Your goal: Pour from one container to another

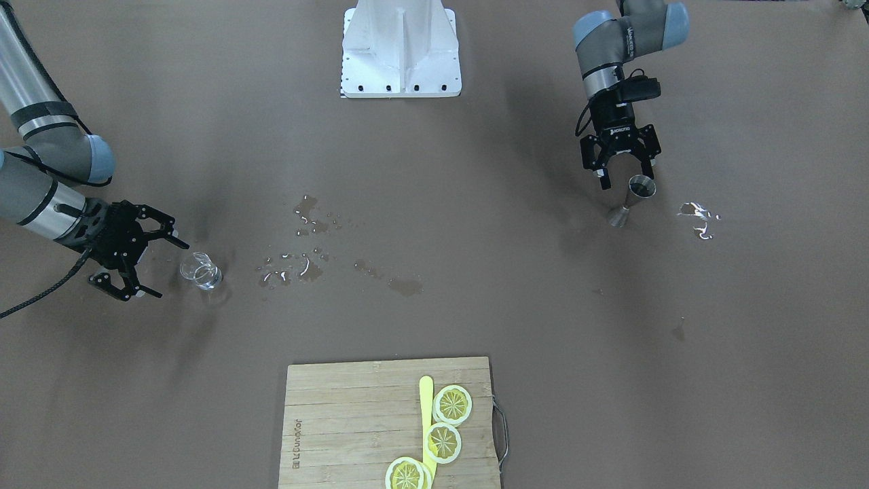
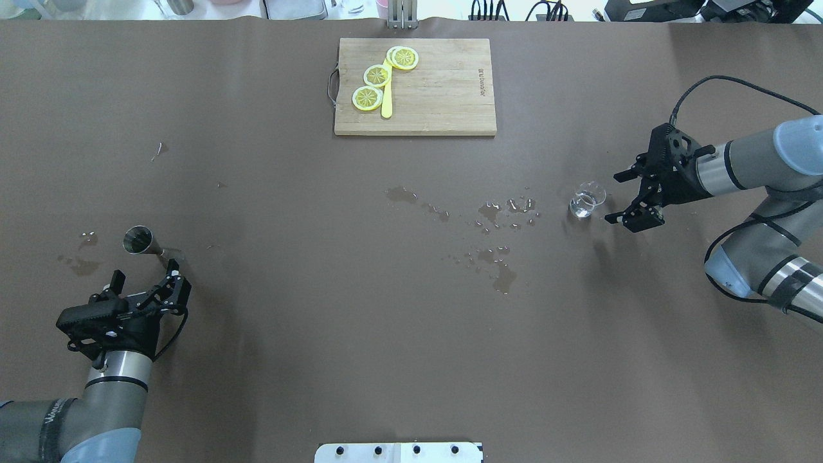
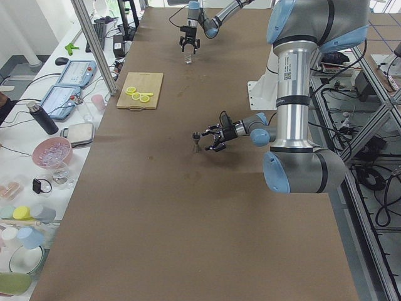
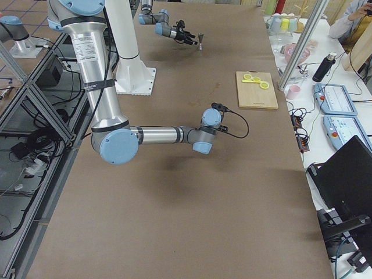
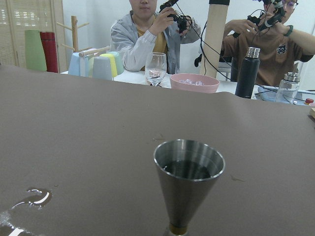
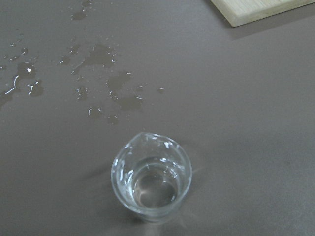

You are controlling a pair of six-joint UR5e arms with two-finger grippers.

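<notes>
While nothing is gripped, right fingers (image 2: 629,173) gape wide, empty, facing the glass (image 2: 586,200) just beside them, set for a side grasp | left fingers (image 2: 173,276) spread, empty, near the upright jigger (image 2: 144,243), likely to steady it | both well apart on the bench (image 2: 321,321)

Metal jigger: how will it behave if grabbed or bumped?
Probably tippy: the jigger stands tall on a small base with liquid in its upper cup. Likely rigid, being metal, though smooth tapered walls could slip in a pinch. A push might spill it.
</notes>
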